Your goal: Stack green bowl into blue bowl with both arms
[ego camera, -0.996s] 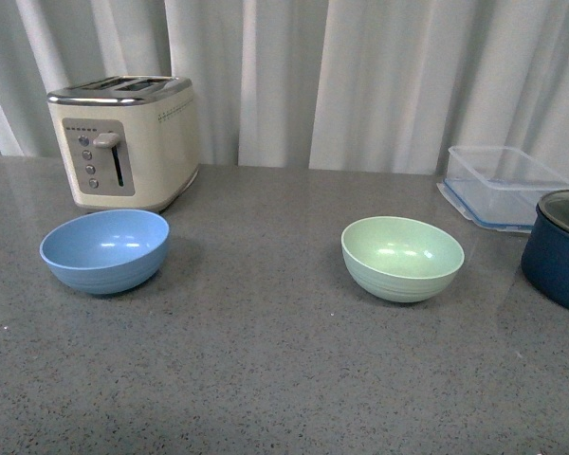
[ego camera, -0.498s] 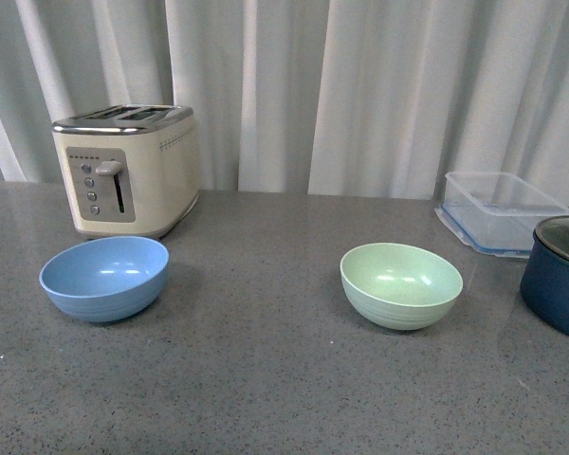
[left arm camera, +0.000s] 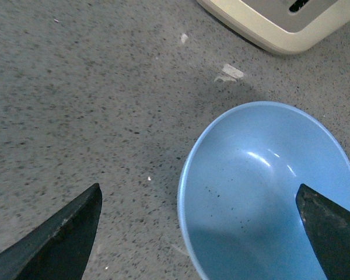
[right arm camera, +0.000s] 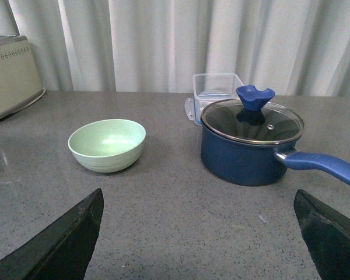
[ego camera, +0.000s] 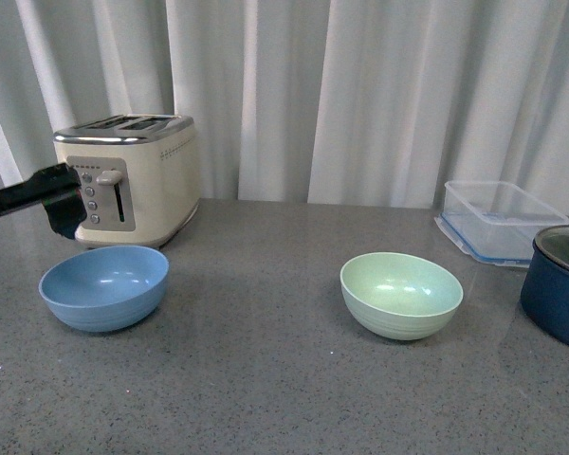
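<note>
Overhead, the left gripper (left arm camera: 198,233) hangs spread wide above the blue bowl (left arm camera: 268,192), matte sky-blue, round, upright, mouth up, just before the toaster (ego camera: 128,175). The right gripper (right arm camera: 198,245), equally spread, faces the mint green bowl (right arm camera: 107,144), upright near the navy pot (right arm camera: 245,157).

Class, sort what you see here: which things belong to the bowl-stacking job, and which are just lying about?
Job: green bowl, blue bowl, left gripper, right gripper.
Lying about: toaster, clear plastic container, navy pot, glass lid.
</note>
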Available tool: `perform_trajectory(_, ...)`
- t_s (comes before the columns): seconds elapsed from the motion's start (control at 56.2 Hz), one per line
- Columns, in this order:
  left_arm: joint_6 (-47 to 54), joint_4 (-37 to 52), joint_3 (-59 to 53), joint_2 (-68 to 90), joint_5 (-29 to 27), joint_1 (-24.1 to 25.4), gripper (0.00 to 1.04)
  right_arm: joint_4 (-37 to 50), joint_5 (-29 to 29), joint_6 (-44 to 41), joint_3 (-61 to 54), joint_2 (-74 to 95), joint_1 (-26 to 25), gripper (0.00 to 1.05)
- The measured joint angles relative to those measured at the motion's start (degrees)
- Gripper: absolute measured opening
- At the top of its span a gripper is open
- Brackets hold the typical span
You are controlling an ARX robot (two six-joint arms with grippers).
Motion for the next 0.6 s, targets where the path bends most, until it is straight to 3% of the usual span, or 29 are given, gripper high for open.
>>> perform_trajectory(0.391, -1.97, 1.4, 2.82, 9.03, -0.98, -1.33, 0.97, 0.0, 0.02, 0.0, 0.0, 0.0, 0.0, 0.95)
perform_trajectory(0.463, -1.99, 1.4, 2.93, 9.81, -1.33, -1.38, 0.87, 0.0, 0.02, 0.0, 0.0, 0.0, 0.0, 0.95)
perform_trajectory(0.605, -2.25, 1.68, 3.02, 10.14, -1.75, -1.29, 0.57, 0.0, 0.02, 0.0, 0.0, 0.0, 0.0, 0.95)
